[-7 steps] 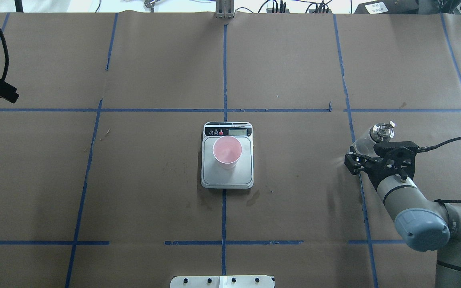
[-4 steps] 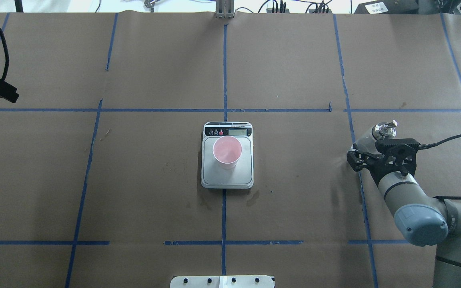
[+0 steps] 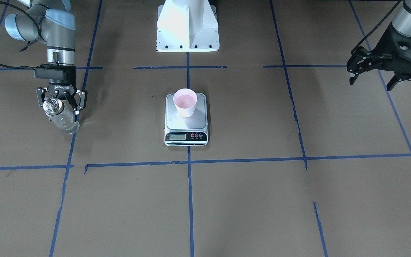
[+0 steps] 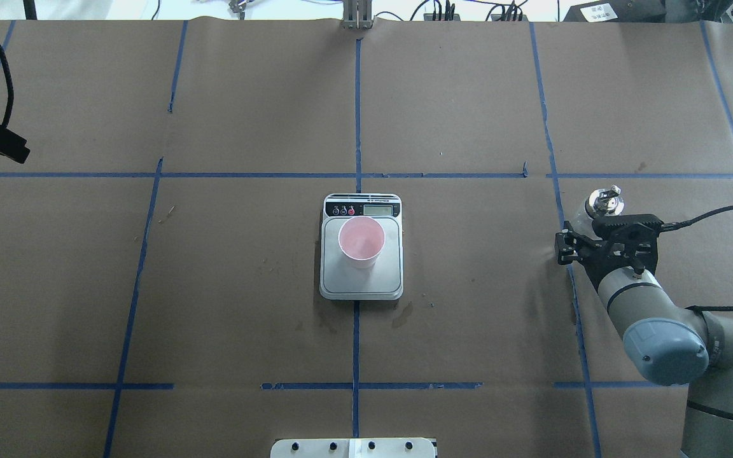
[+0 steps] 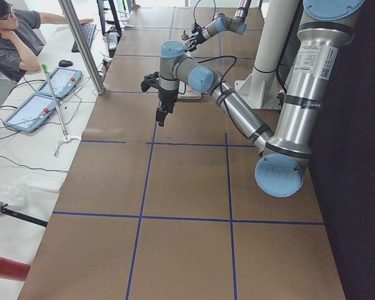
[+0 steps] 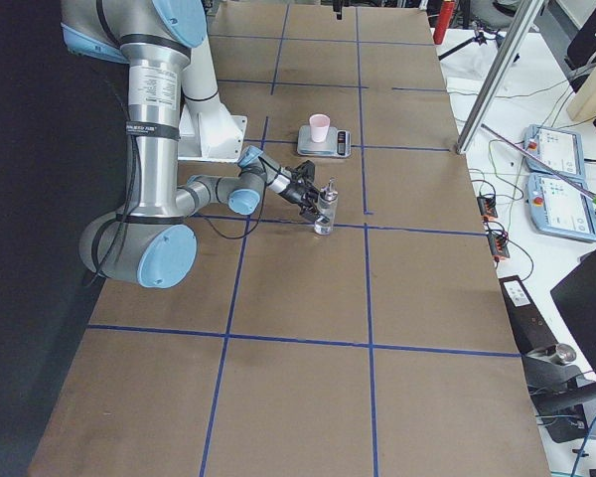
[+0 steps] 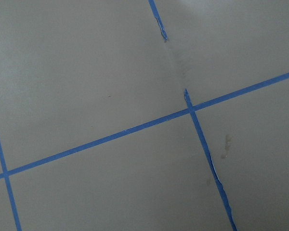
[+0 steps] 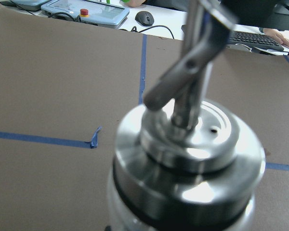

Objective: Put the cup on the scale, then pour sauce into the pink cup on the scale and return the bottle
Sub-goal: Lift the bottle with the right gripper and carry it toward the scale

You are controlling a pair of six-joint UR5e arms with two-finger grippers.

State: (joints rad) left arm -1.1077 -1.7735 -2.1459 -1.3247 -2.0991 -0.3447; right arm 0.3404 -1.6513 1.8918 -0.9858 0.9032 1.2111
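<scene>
- Bottle (image 3: 64, 121) has swung from a lean to nearer upright over the last second; it is at the right side of the table (image 4: 468, 95), well apart from the scale (image 4: 385, 280); right gripper (image 3: 61, 102) clamps its upper body.
- Cup (image 4: 361, 242) sits on the scale's platform; pouring has not begun; it and the return remain.
- Left gripper (image 3: 371, 82) hangs spread and empty; whether the bottle's base touches down, I cannot tell.

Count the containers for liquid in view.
2: the small pale pink paper cup on the square steel digital scale, centre; the clear glass bottle with silver cap between the right gripper's jaws.
</scene>
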